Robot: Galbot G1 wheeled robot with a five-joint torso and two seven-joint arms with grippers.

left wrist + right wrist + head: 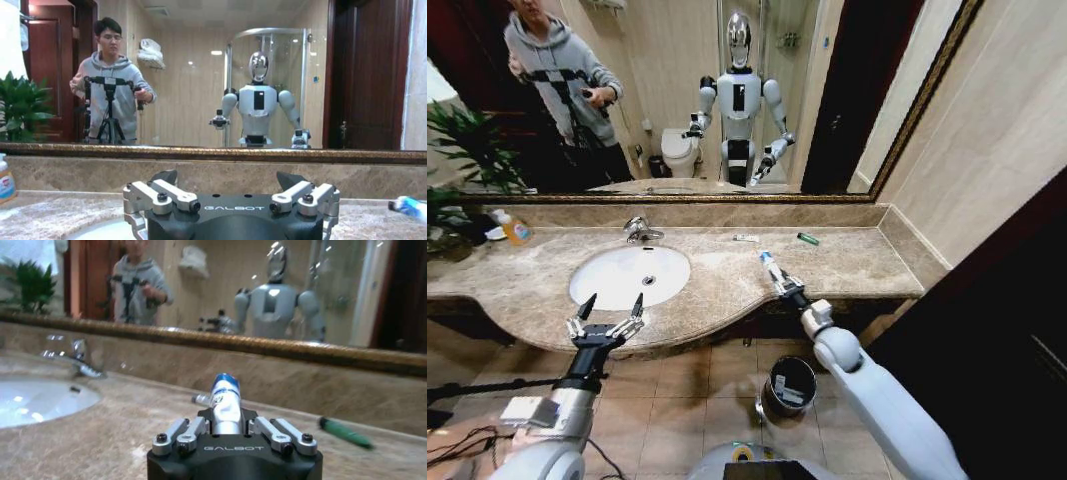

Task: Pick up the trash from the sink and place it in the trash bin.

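Right wrist view: pincer gripping tube.

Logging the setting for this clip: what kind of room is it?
Very likely a bathroom: a white sink with a chrome faucet set in a marble counter, a wide wall mirror, and a toilet reflected in it.

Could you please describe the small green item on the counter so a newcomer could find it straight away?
Start at the sink and follow the marble counter towards the far right corner. By the backsplash lies the tiny green tube, the sole green piece; the packet beside it is white.
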